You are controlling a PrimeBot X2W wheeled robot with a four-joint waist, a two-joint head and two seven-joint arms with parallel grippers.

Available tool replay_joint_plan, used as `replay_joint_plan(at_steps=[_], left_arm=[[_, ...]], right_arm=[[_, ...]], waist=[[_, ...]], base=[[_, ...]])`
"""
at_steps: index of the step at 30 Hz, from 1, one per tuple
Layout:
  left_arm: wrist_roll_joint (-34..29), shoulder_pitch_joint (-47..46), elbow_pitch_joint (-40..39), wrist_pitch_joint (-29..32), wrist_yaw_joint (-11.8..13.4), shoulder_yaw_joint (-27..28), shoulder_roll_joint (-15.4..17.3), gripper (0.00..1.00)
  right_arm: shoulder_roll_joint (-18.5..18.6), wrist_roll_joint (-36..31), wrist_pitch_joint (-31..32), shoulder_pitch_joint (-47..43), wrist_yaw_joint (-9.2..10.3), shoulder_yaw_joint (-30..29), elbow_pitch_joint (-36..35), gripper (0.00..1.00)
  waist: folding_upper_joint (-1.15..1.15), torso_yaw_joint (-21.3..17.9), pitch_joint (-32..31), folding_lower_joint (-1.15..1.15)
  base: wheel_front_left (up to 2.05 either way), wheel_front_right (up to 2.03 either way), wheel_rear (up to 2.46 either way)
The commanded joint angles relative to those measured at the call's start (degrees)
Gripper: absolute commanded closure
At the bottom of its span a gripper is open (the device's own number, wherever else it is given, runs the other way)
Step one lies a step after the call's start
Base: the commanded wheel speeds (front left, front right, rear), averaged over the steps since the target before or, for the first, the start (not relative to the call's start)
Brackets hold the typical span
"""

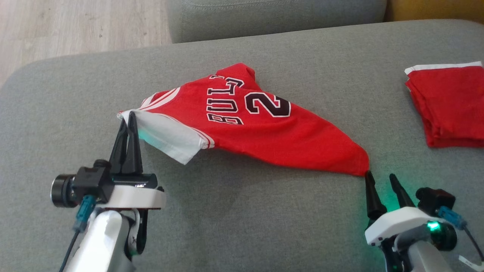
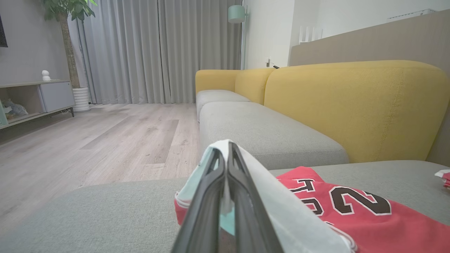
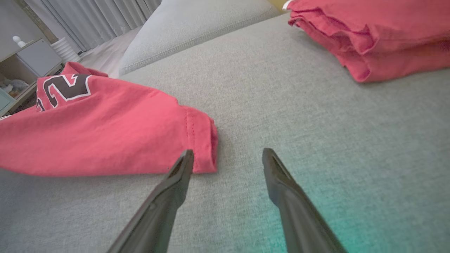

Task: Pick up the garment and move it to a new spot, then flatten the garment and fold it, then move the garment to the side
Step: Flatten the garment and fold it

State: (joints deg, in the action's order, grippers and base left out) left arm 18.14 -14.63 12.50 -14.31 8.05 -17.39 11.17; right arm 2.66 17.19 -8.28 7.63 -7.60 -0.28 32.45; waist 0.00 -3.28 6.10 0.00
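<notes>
- The jersey (image 1: 264, 128) lies across the middle of the grey cushion (image 1: 242, 219), red, with its lettering and number facing up
- Its white sleeve (image 1: 166, 138), toward the cushion's left side, is raised off the fabric and casts a shadow beneath
- The left gripper (image 1: 128, 117) is clenched tight on that sleeve's edge
- The right gripper (image 1: 380, 174) sits low over the cushion's front right, jaws released and wide apart, gripping nothing, with one fingertip just at the jersey's red corner
- A folded red pile (image 1: 450, 109) rests at the cushion's right edge
</notes>
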Motion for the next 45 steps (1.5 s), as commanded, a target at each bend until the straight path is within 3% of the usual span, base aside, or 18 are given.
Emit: replay_joint_plan(at_steps=[1,9,19,20,22,23,28,33,39,45], left_arm=[[-0.5,-1.1,-1.7,-0.6,-0.3,1.7,1.1,1.00],[-0.7,-1.6,-1.1,-0.7,-0.8,1.1,0.7,1.00],[-1.1,-2.6,-1.1,-0.7,-1.3,0.8,0.4,1.00],[-1.1,-2.7,-1.0,-0.7,-1.3,0.9,0.4,1.00],[-1.1,-2.7,-0.8,-0.7,-1.4,1.0,0.4,1.00],[-1.1,-2.6,-0.7,-0.7,-1.4,1.1,0.4,1.00],[-0.9,-1.4,0.0,-0.7,-1.3,1.9,0.7,1.00],[-0.1,-1.1,-0.2,-0.7,-1.8,2.7,0.5,1.00],[1.5,-4.4,-0.9,0.3,-4.0,3.6,1.8,1.00],[4.1,-14.1,-2.8,3.8,-6.3,5.8,3.9,1.00]], right_arm=[[0.2,0.7,-0.4,2.4,0.11,1.8,-0.8,0.00],[0.2,5.5,-1.0,5.9,0.11,4.8,4.0,0.00],[0.2,2.1,0.6,10.4,0.11,7.3,14.5,0.00],[0.2,2.1,0.7,10.5,0.11,7.7,15.1,0.04],[0.2,2.3,0.9,10.8,0.11,8.7,15.9,0.78],[0.2,2.3,0.9,10.8,0.11,9.2,16.2,1.00],[0.2,3.7,-0.2,10.7,0.11,11.0,15.6,1.00],[0.2,5.4,-1.2,11.4,0.11,12.6,10.3,1.00],[1.0,4.2,1.3,14.4,0.11,11.0,-1.0,1.00],[5.5,6.5,6.6,19.7,0.11,7.9,-14.0,1.00]], waist=[[0.00,-0.1,0.1,0.00],[0.00,0.1,0.6,0.00],[0.00,1.2,1.7,0.00],[0.00,1.3,1.7,0.00],[0.00,1.2,1.5,0.00],[0.00,1.1,1.3,0.00],[0.00,-0.1,-0.8,0.00],[0.00,-1.4,-3.2,0.00],[0.00,-2.4,-5.1,0.00],[0.00,-2.1,-6.5,0.00]], base=[[0.00,0.00,0.00],[0.00,0.00,0.00],[0.00,0.00,0.00],[0.00,0.00,0.00],[0.00,0.00,0.00],[0.00,0.00,0.00],[0.00,0.00,0.00],[0.00,0.00,0.00],[0.00,0.00,0.00],[0.00,0.00,0.00]])
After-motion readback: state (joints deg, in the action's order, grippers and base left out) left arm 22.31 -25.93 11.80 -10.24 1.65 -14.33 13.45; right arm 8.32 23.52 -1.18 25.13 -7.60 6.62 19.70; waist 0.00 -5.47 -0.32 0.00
